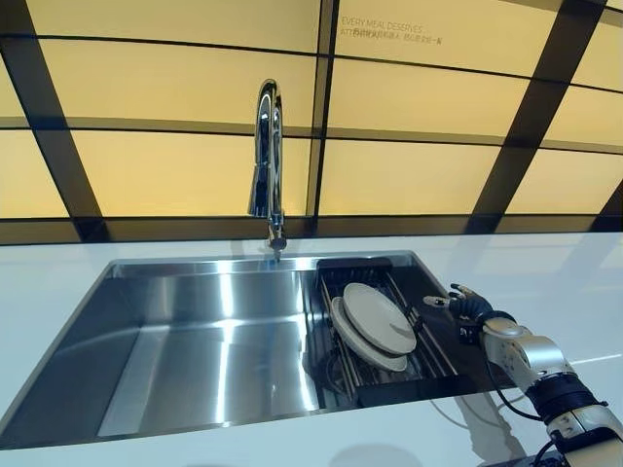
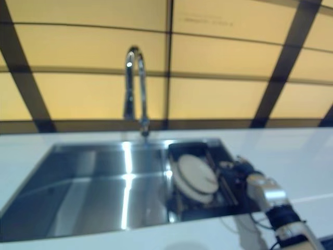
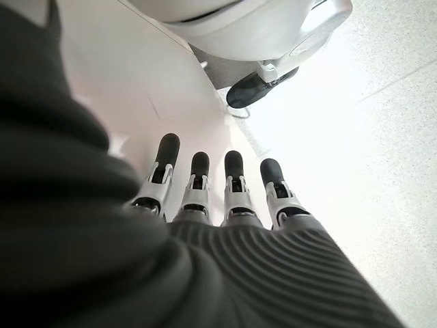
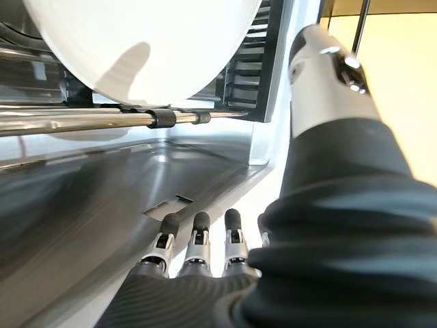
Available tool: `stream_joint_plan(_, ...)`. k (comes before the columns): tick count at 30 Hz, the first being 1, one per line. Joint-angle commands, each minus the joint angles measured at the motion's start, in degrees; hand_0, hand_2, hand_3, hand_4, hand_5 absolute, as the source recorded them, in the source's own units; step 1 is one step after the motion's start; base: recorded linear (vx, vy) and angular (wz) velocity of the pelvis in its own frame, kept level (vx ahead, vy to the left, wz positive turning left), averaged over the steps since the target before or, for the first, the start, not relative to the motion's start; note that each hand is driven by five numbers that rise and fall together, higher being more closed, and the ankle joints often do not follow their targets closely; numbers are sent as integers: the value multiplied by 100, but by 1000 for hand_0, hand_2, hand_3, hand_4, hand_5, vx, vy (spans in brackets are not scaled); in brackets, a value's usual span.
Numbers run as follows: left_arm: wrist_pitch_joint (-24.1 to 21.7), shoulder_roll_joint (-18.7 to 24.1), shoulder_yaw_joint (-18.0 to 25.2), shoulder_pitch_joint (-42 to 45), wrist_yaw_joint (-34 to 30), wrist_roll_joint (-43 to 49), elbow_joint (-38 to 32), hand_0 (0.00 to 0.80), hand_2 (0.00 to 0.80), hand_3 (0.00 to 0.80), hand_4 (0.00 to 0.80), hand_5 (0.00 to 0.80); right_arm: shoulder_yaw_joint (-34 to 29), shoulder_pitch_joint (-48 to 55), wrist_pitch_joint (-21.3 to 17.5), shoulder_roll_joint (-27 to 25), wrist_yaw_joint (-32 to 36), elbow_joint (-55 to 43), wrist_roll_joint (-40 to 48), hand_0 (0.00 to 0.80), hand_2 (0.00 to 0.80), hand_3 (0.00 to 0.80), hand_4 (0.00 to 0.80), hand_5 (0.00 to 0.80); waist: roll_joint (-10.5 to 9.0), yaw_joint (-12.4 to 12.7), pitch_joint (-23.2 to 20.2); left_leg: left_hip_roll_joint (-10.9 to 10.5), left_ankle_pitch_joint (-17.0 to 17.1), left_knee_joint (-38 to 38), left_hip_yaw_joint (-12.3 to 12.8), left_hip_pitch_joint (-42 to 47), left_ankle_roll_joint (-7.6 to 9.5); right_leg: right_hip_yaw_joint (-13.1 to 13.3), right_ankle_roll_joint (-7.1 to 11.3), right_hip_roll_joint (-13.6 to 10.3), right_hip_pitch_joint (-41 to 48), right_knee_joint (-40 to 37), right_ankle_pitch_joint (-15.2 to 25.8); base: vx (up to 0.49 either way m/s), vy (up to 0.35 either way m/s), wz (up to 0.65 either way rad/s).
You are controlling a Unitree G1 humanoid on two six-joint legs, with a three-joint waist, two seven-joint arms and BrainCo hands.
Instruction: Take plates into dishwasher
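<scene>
Two white plates lean on edge in a black dish rack (image 1: 433, 358) set in the right end of the sink. The upper plate (image 1: 378, 316) overlaps the lower one (image 1: 352, 341). My right hand (image 1: 469, 305) hovers at the rack's right edge, just right of the plates, touching neither. In the right wrist view its fingers (image 4: 198, 247) are straight and its thumb (image 4: 326, 65) is extended, with a plate (image 4: 150, 41) a short way ahead above a rack rod (image 4: 102, 119). My left hand (image 3: 232, 198) shows only in its wrist view, open and hanging over the floor.
The steel sink (image 1: 175, 292) lies set into a white countertop (image 1: 545, 272), its left part holding nothing. A tall chrome faucet (image 1: 268, 165) stands behind it, in front of a yellow panelled wall.
</scene>
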Motion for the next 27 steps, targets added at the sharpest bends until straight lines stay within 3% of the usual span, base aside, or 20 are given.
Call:
stream_joint_plan(1, -65, 79, -316, -280, -8, 168, 141, 0, 0, 0, 0, 0, -9, -786, -585, -376, 75, 31, -734, 0, 0, 0, 0, 0, -59, 131, -18, -375, -493, 14, 120, 56, 355, 171, 99, 292, 130, 146, -361, 0, 0, 0)
stream_joint_plan(5, -66, 87, -268, -243, -12, 200, 98, 0, 0, 0, 0, 0, 164, -876, -870, -610, 235, -329, -1697, 0, 0, 0, 0, 0, -62, 128, -19, -378, -492, 14, 100, 46, 357, 179, 104, 293, 125, 141, -366, 0, 0, 0)
stream_joint_plan(10, -63, 94, -187, -185, -9, 248, 37, 0, 0, 0, 0, 0, 243, -833, -958, -794, 331, -941, -2230, 0, 0, 0, 0, 0, -69, 105, -15, -375, -488, 14, 93, 36, 361, 187, 111, 290, 109, 158, -372, 0, 0, 0)
stream_joint_plan(16, -79, 125, 5, -142, -25, 290, 24, 0, 0, 0, 0, 0, 189, -620, -1398, -1252, 396, -1940, -3253, 0, 0, 0, 0, 0, -86, 9, -17, -369, -499, 14, 97, 17, 371, 256, 133, 306, 60, 182, -375, 0, 0, 0)
stream_joint_plan(20, -128, 125, 105, -126, -33, 300, 56, 0, 0, 0, 0, 0, 76, -353, -1305, -1559, 768, -2516, -3182, 0, 0, 0, 0, 0, -99, -61, -44, -368, -507, 14, 117, -7, 378, 318, 147, 320, 10, 197, -378, 0, 0, 0)
stream_joint_plan(27, -162, 138, 164, -153, -24, 239, 95, 0, 0, 0, 0, 0, 109, 125, -1078, -1653, 1837, -2941, -3124, 0, 0, 0, 0, 0, -130, -120, -53, -353, -514, 14, 145, -18, 384, 335, 154, 321, -6, 214, -383, -1, -5, -1)
